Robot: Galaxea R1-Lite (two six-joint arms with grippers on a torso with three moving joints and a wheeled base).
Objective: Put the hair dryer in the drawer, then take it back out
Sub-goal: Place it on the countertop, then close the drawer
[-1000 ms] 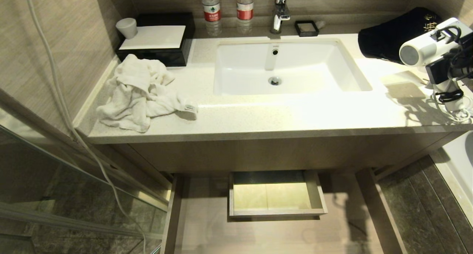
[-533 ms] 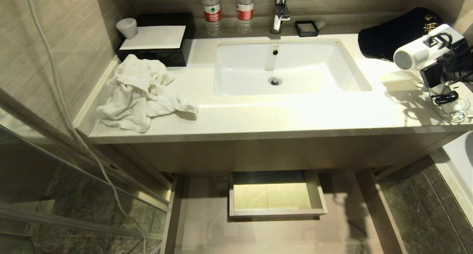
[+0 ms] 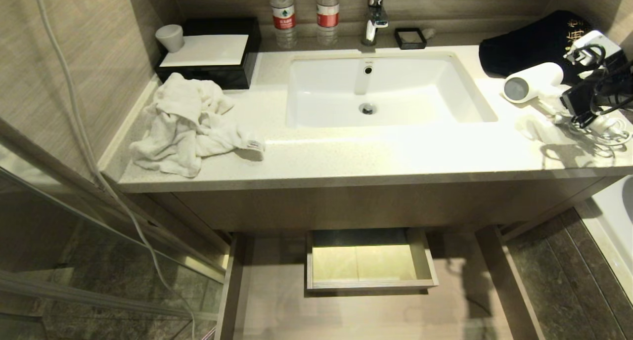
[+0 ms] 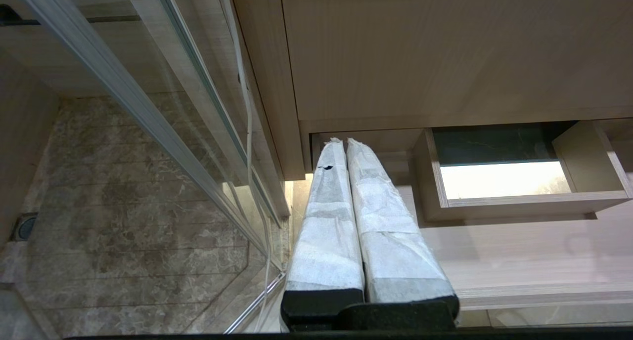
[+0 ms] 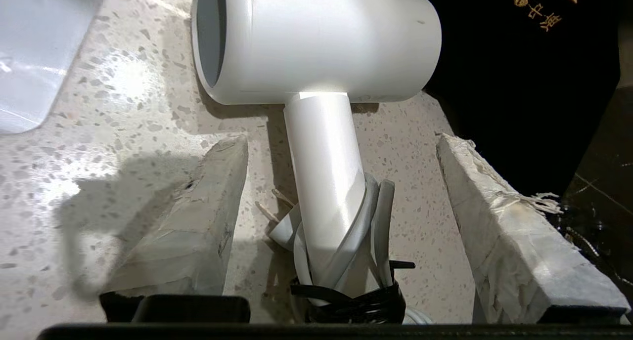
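Observation:
The white hair dryer [image 3: 536, 80] lies on its side on the countertop [image 3: 395, 152] to the right of the sink, its grey round end facing the basin. My right gripper [image 3: 573, 83] is open around the straight handle [image 5: 321, 172], and both taped fingers [image 5: 207, 206] stand clear of it. The bundled cord [image 5: 346, 261] is tied with a black strap at the handle's foot. Below the counter the wide wood-grain drawer [image 3: 277, 300] is pulled out, its boxed cut-out [image 3: 371, 280] in the middle. My left gripper [image 4: 340, 142] hangs shut and empty, low beside the drawer [image 4: 519, 251].
A black bag [image 3: 534, 43] lies just behind the dryer. The sink [image 3: 306, 112] takes up the counter's middle, with a tap [image 3: 376, 14] and two bottles [image 3: 283, 14] behind it. A crumpled white towel [image 3: 188, 122] and a black box [image 3: 212, 48] are at the left. A glass partition [image 3: 74, 231] stands at the far left.
The hair dryer has come down from upright in the air to lying on the countertop. The right gripper's fingers have opened and let go of its handle.

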